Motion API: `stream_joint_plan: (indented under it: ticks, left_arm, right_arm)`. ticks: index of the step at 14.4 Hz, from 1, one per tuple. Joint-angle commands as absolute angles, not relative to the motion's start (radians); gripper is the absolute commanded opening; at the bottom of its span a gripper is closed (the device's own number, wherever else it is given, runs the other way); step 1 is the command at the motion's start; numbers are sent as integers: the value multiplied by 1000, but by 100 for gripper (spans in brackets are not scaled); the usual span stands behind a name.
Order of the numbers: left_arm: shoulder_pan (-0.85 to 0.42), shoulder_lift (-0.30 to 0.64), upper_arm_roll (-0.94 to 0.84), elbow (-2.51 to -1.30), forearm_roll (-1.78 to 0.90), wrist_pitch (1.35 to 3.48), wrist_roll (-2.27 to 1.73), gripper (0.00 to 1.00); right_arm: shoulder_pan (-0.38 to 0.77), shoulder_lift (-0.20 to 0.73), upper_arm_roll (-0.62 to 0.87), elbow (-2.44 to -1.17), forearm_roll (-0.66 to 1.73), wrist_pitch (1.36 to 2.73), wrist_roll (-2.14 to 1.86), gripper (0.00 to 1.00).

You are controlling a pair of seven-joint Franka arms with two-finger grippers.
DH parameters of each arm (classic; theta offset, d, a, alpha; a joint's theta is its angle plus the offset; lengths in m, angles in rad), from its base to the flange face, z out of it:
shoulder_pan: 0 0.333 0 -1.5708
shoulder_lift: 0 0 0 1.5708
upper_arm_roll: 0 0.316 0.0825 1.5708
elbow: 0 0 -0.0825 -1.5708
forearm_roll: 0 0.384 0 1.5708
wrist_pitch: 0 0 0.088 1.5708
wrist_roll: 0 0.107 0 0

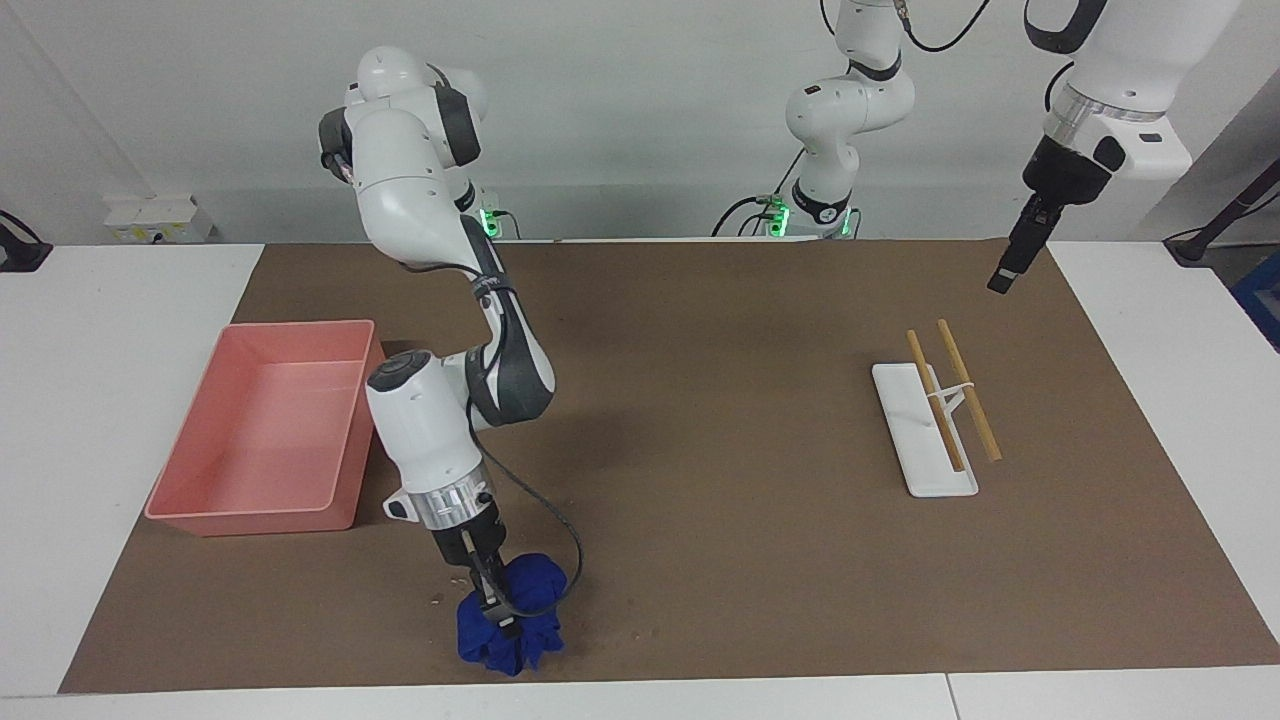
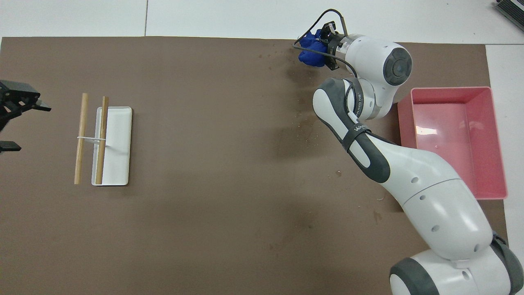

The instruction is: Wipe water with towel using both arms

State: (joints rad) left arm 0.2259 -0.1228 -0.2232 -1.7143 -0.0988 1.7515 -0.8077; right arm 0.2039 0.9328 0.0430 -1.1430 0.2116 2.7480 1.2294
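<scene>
My right gripper point(image 1: 497, 608) is shut on the royal-blue towel point(image 1: 522, 628), which hangs bunched from the fingers and touches the brown mat point(image 1: 720, 520) at its edge farthest from the robots. In the overhead view the towel point(image 2: 309, 52) shows just past the right gripper point(image 2: 321, 43). Tiny water droplets and damp specks point(image 2: 305, 125) lie scattered on the mat nearer to the robots than the towel, and a few specks point(image 1: 645, 632) lie beside it. My left gripper point(image 1: 1003, 283) waits open in the air over the mat's edge at the left arm's end; it also shows in the overhead view point(image 2: 18, 123).
A pink plastic tray point(image 1: 345, 430) stands at the right arm's end of the mat, close beside the right arm. A white tray point(image 1: 925, 470) with two wooden sticks point(image 1: 968, 390) tied by a band lies toward the left arm's end.
</scene>
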Motion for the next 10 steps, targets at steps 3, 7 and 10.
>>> stream_joint_plan:
  ticks: [3,7,10]
  left_arm:
    - [233,-141,-212,-1714,-80,1741,-811,100]
    - [239,-143,-215,-1726,-78,1738,-682,100]
    - [274,-166,-209,-1779,-72,1746,-464,100]
  right_arm:
    - [219,1040,64,-1040,199,2781,1134,0]
    - [235,1039,66,-1055,215,2784,1129,0]
    - [245,1028,66,-1060,222,2780,1161,0]
